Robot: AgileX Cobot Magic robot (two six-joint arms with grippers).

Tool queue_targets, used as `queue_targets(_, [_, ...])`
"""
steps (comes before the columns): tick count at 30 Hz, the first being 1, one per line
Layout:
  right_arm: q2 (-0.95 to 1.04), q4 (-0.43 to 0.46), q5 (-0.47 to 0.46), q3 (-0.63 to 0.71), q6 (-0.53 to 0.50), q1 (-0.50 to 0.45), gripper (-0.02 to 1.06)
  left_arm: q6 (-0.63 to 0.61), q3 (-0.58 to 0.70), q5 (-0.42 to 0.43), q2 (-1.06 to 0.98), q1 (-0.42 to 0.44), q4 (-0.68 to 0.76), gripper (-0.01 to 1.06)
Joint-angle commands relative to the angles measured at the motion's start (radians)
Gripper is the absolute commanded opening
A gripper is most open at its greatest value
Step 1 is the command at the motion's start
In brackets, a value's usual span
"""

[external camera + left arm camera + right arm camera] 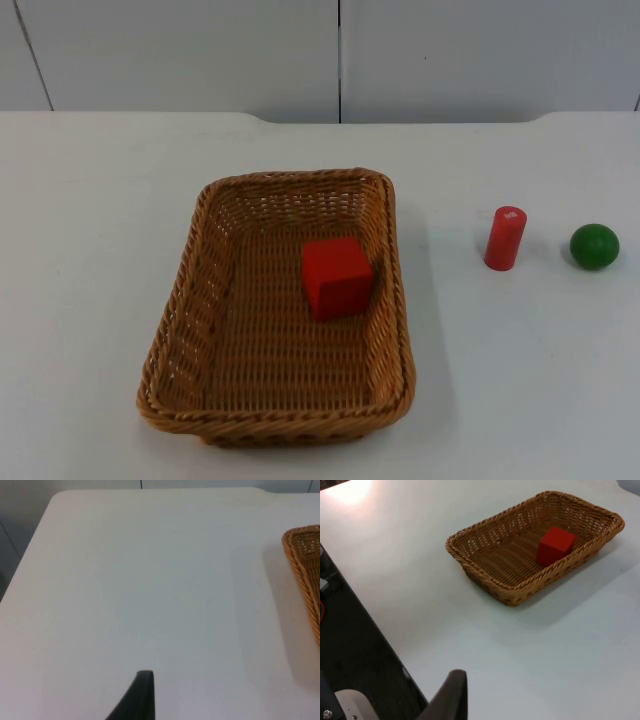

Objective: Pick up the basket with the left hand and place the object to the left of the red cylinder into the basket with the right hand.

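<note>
Basket (200, 330) flat on white table (90, 220), red cube (337, 277) inside near its right wall; red cylinder (505, 238) upright, well apart rightward, green ball (594, 246) beside; gripper states: cannot tell

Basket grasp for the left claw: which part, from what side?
Probably the basket's left long rim, from above and the left: one finger inside the wall, one outside. That wall flares outward and its rim is thick, so it pinches well. The cube sits near the right wall, leaving room.
</note>
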Motion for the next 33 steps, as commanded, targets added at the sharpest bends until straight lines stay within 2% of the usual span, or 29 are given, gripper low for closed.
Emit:
queue_targets(1, [-0.003,-0.004,-0.003,0.003,-0.007,0.000,1.05,-0.007,0.004,-0.006,-0.002,0.004,0.004,1.05])
queue_targets(14, [-0.003,0.020,-0.005,0.001,-0.007,-0.004,1.05,-0.007,0.004,-0.006,-0.002,0.004,0.004,1.05])
queue_targets(17, [-0.003,0.020,-0.005,0.001,-0.007,-0.038,1.05,-0.007,0.004,-0.006,-0.002,0.004,0.004,1.05])
queue_targets(21, [-0.003,0.020,-0.007,0.001,-0.007,-0.228,1.05,-0.007,0.004,-0.006,-0.002,0.004,0.004,1.05])
queue_targets(22, [-0.003,0.020,-0.007,0.001,-0.007,-0.228,1.05,-0.007,0.004,-0.006,-0.002,0.004,0.004,1.05])
queue_targets(25, [-0.003,0.020,-0.007,0.001,-0.007,-0.441,1.05,-0.007,0.004,-0.006,-0.002,0.004,0.004,1.05])
queue_targets(26, [-0.003,0.020,-0.007,0.001,-0.007,-0.498,1.05,-0.007,0.004,-0.006,-0.002,0.004,0.004,1.05])
queue_targets(27, [-0.003,0.020,-0.007,0.001,-0.007,-0.498,1.05,-0.007,0.004,-0.006,-0.002,0.004,0.004,1.05])
queue_targets(29, [-0.003,0.020,-0.007,0.001,-0.007,-0.638,1.05,-0.007,0.004,-0.006,-0.002,0.004,0.004,1.05])
queue_targets(31, [-0.003,0.020,-0.007,0.001,-0.007,-0.711,1.05,-0.007,0.004,-0.006,-0.002,0.004,0.004,1.05])
queue_targets(33, [-0.003,0.020,-0.007,0.001,-0.007,-0.743,1.05,-0.007,0.004,-0.006,-0.002,0.004,0.004,1.05])
